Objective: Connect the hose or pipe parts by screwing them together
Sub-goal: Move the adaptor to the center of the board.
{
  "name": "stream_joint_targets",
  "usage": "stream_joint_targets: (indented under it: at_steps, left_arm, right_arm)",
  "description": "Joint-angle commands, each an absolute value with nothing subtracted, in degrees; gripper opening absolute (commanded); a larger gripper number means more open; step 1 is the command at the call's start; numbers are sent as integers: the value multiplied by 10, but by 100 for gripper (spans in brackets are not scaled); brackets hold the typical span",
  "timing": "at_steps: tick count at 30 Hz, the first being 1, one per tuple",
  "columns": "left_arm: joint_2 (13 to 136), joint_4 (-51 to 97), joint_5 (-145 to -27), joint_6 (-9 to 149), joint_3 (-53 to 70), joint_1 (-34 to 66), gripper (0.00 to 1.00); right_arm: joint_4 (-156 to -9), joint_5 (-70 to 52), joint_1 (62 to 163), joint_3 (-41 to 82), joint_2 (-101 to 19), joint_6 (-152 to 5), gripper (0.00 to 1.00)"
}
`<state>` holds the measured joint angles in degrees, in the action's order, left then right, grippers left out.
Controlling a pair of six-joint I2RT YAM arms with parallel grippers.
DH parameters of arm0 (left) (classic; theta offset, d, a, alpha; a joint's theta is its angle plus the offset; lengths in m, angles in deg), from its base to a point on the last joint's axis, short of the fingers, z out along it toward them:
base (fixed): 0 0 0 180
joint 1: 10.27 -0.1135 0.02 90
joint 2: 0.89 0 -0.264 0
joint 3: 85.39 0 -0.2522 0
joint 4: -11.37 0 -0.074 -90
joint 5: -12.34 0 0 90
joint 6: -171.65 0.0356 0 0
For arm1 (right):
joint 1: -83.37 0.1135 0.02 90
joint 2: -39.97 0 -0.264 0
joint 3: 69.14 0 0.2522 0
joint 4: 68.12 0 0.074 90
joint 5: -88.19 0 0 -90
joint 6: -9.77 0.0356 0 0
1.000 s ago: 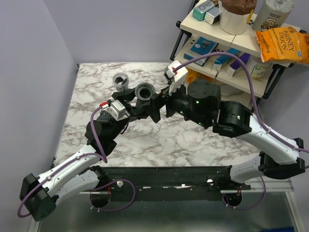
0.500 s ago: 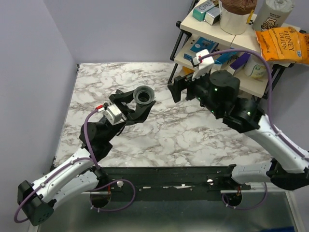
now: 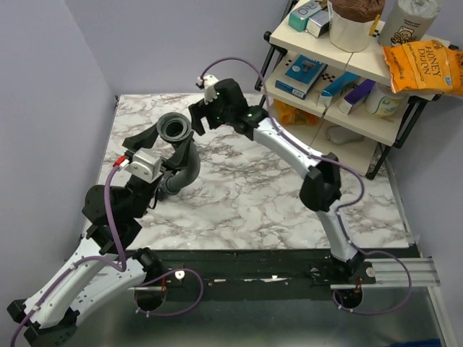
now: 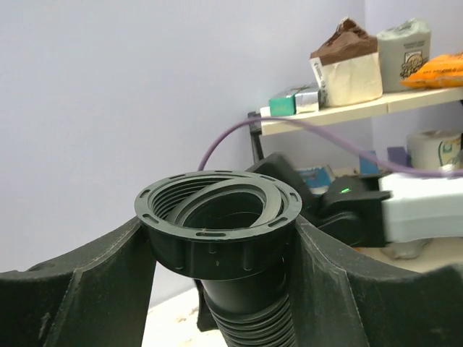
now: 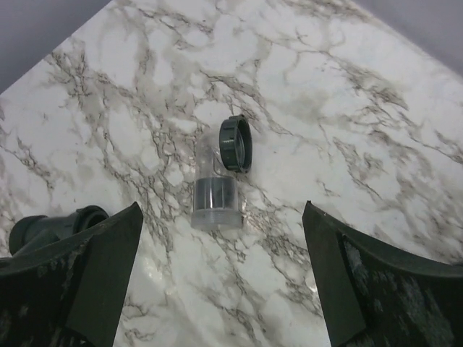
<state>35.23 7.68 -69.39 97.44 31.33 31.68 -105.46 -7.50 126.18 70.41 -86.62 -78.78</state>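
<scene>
A black ribbed hose (image 3: 182,170) rises from the table, and my left gripper (image 3: 168,142) is shut on its top collar nut (image 3: 174,129). In the left wrist view the nut (image 4: 217,228) sits clamped between both fingers, threaded mouth up, with the hose (image 4: 249,318) hanging below. The fitting (image 5: 215,196), with a clear grey end and a black collar (image 5: 236,142), lies on the marble. My right gripper (image 5: 222,208) hovers open above it without touching. The hose's other end (image 5: 54,225) lies at the left of that view. In the top view my right gripper (image 3: 197,116) is near the nut, and the fitting is hidden.
A white shelf rack (image 3: 340,79) with boxes, bags and a snack packet stands at the back right. Purple walls close the table's left and back sides. My right arm (image 3: 289,148) stretches diagonally across the marble table (image 3: 246,202).
My right arm swung from beside the shelf out to the back left, above the fitting. My left arm carried the hose's nut leftwards, and the hose now hangs down to the table.
</scene>
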Motion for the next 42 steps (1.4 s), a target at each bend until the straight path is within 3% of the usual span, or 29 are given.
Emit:
stream_joint_targets:
  at_steps: [1, 15, 21, 31, 32, 33, 40, 42]
  left_arm:
    - [315, 174, -655, 1003, 320, 315, 0]
    - [300, 150, -676, 997, 338, 315, 0]
    - [289, 149, -689, 1004, 346, 315, 0]
    - [282, 141, -692, 1005, 353, 315, 0]
    - [283, 141, -692, 1005, 352, 315, 0]
    - [282, 141, -691, 1006, 353, 315, 0]
    - [277, 141, -688, 1013, 350, 316, 0]
    - [274, 142, -682, 1017, 351, 316, 0]
  right_arm:
    - [-1104, -156, 1262, 846, -984, -788, 100]
    - [-1124, -203, 1272, 844, -1064, -765, 99]
    - [-1123, -206, 1273, 861, -1099, -734, 82]
    - [-1105, -154, 1274, 886, -1131, -714, 90]
    - [-1103, -152, 1274, 885, -1131, -713, 91]
    - [-1098, -154, 1274, 882, -1130, -705, 99]
    - [-1086, -149, 1278, 902, -1141, -688, 100]
    - [-1089, -154, 1279, 898, -1141, -680, 88]
